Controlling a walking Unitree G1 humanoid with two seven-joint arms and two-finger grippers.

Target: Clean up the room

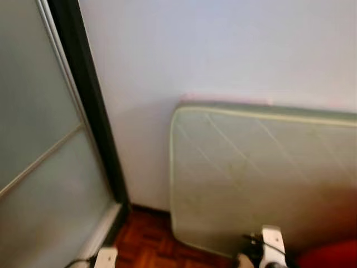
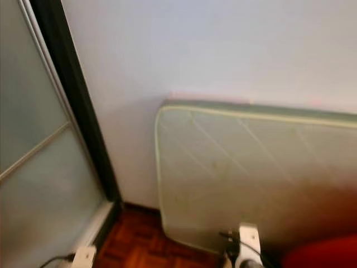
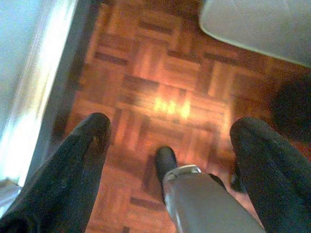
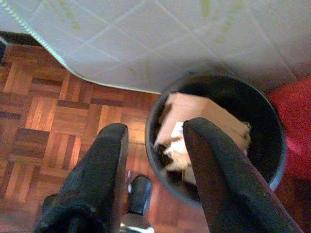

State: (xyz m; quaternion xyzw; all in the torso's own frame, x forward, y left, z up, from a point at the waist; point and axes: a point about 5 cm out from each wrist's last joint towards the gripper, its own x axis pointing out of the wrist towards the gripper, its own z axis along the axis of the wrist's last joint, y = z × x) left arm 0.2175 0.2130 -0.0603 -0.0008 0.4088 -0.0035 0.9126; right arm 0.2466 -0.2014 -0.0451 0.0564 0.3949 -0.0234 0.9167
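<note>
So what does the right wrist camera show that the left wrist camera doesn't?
Right wrist view alone: the cardboard pieces inside a black bin, a red object beside it, and the open right claw above the bin's near rim. Left wrist view alone: a pale frosted panel with its dark frame along one side, the open left claw, empty, and part of the robot's silver body. Both share the parquet floor and the quilted mattress leaning at its edge.
</note>
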